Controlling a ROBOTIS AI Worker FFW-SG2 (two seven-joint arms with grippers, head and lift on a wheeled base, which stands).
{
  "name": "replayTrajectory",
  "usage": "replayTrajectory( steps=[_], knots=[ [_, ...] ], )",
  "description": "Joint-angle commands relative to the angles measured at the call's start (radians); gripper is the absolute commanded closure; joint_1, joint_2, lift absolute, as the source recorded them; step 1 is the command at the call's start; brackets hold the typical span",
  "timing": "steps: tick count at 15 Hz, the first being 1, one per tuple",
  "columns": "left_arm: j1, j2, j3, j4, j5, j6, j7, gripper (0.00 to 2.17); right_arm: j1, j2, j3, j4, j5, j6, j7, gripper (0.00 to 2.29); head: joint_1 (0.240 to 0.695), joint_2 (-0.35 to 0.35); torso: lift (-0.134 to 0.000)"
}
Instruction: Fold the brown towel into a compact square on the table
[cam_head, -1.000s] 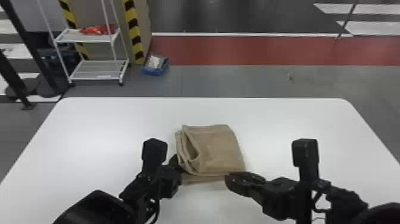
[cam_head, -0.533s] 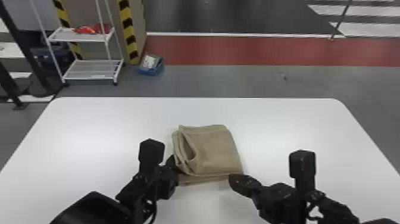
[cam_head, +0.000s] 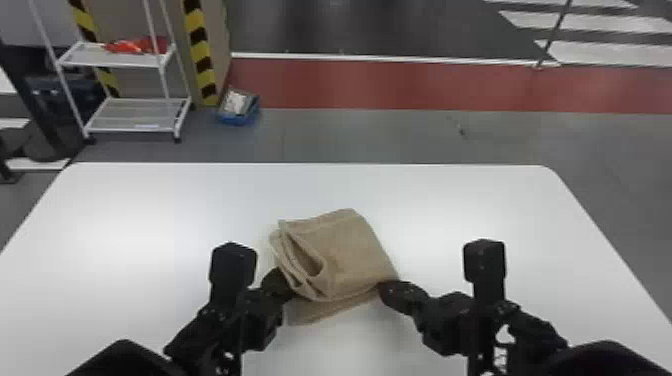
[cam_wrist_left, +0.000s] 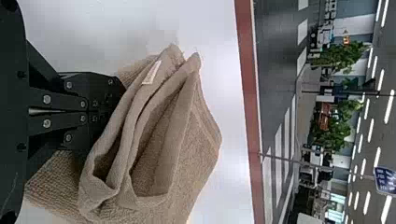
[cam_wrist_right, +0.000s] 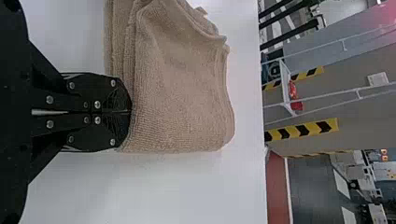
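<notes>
The brown towel (cam_head: 345, 255) lies folded in several layers on the white table (cam_head: 150, 215), its upper layers askew over a lower one at the front. At its left front corner is my left gripper (cam_head: 283, 286); my right gripper (cam_head: 387, 291) is at the right front corner. In the left wrist view, the left gripper (cam_wrist_left: 112, 112) is shut on the towel (cam_wrist_left: 187, 154), its tips hidden among loose, gaping folds. The right gripper (cam_wrist_right: 130, 112) has its fingers together on the front edge of the towel (cam_wrist_right: 182, 102), in the right wrist view.
Bare tabletop surrounds the towel on both sides and behind it. Past the table's far edge, a white shelf rack (cam_head: 135, 112) and a blue bin (cam_head: 239, 111) stand on the floor.
My right gripper has come up to the towel's right front corner and closed on it. The upper layers have risen and turned slightly, and more of the lower layer shows in front.
</notes>
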Motion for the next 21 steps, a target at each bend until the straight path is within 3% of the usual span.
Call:
replayTrajectory(
  steps=[1, 4, 10, 13, 16, 19, 21],
  knots=[
    [0.055, 0.019, 0.046, -0.084, 0.005, 0.01, -0.009, 1.7, -0.04, 0.0, -0.002, 0.023, 0.012, 0.013, -0.004, 2.1, 0.695, -0.069, -0.125],
    [0.104, 0.047, 0.087, -0.157, 0.022, 0.035, -0.019, 1.7, -0.135, 0.0, 0.0, 0.09, 0.028, 0.074, -0.027, 2.1, 0.695, -0.059, -0.125],
    [0.142, 0.064, 0.147, -0.222, 0.037, 0.032, -0.025, 1.7, -0.323, 0.003, 0.035, 0.294, 0.077, 0.077, -0.031, 2.1, 0.695, -0.042, -0.125],
    [0.127, 0.064, 0.146, -0.196, 0.043, 0.022, -0.025, 1.7, -0.432, 0.003, 0.066, 0.409, 0.081, 0.013, -0.019, 2.1, 0.695, -0.039, -0.125],
    [0.109, 0.062, 0.136, -0.154, 0.042, -0.008, -0.025, 1.7, -0.517, 0.006, 0.145, 0.507, 0.111, -0.174, 0.005, 2.09, 0.695, -0.025, -0.125],
    [0.087, 0.058, 0.126, -0.122, 0.049, -0.027, -0.026, 1.7, -0.426, 0.008, 0.11, 0.438, 0.109, -0.181, 0.039, 2.08, 0.695, 0.011, -0.125],
    [0.073, 0.056, 0.11, -0.105, 0.049, -0.03, -0.025, 1.7, -0.325, 0.003, 0.012, 0.348, 0.095, -0.193, 0.062, 2.0, 0.695, 0.014, -0.125]
  ],
)
